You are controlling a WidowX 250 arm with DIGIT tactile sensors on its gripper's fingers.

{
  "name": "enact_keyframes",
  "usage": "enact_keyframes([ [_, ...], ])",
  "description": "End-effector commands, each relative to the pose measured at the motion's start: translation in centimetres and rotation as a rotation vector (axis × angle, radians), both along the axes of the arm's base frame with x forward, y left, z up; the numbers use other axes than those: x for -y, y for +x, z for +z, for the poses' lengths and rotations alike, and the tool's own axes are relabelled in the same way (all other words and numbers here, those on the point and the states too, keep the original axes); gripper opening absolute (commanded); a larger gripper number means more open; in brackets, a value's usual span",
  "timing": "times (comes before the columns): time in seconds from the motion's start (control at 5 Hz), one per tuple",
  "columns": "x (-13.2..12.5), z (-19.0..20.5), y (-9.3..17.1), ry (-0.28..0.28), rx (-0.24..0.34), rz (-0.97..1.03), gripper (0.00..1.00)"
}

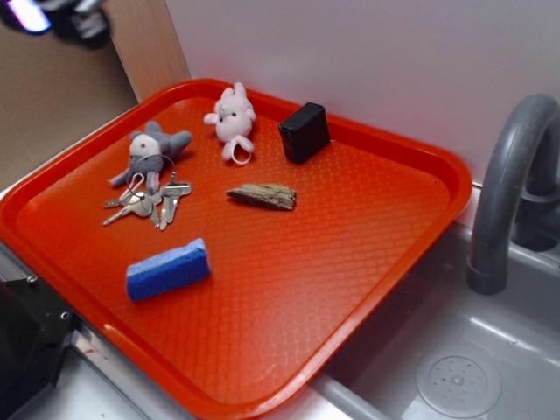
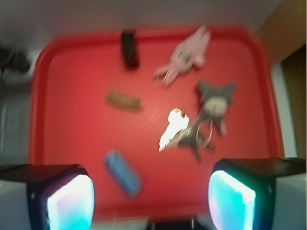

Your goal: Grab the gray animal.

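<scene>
The gray animal [image 1: 150, 152] is a small gray plush with a pale face and red nose. It lies at the back left of the red tray [image 1: 367, 262] with its ring of silver keys [image 1: 149, 205] in front of it. In the wrist view it [image 2: 215, 101] lies right of centre with the keys [image 2: 176, 128] below it. My gripper [image 2: 151, 201] is open and empty, high above the tray. Its two pads [image 2: 71, 203] stand far apart at the bottom of the wrist view. In the exterior view only a blurred part of the arm [image 1: 61, 17] shows at top left.
On the tray also lie a pink-white plush bunny [image 1: 232, 117], a black box [image 1: 304, 131], a brown piece of wood [image 1: 262, 196] and a blue sponge [image 1: 168, 269]. A gray sink [image 1: 455, 367] with a faucet [image 1: 507, 192] is to the right. A wall stands behind.
</scene>
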State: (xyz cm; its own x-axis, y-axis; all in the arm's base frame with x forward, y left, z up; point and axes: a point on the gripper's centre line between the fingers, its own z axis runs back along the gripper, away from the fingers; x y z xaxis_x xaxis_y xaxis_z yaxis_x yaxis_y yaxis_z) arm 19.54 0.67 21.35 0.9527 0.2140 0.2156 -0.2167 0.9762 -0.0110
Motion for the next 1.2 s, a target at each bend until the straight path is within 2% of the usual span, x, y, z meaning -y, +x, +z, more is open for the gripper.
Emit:
enact_keyframes([
  [0.0, -4.7, -4.0, 3.8, 0.103, 0.022, 0.146, 1.00],
  [0.2, -6.5, -8.0, 3.9, 0.153, -0.050, 0.169, 1.00],
  [0.4, -8.2, -11.4, 3.9, 0.201, -0.062, 0.188, 1.00],
  [0.6, -8.8, -13.8, 4.0, 0.244, -0.063, 0.193, 1.00],
  [0.8, -9.7, -15.7, 4.0, 0.324, -0.005, 0.207, 1.00],
  [1.0, -10.2, -17.7, 4.4, 0.320, 0.014, 0.233, 1.00],
])
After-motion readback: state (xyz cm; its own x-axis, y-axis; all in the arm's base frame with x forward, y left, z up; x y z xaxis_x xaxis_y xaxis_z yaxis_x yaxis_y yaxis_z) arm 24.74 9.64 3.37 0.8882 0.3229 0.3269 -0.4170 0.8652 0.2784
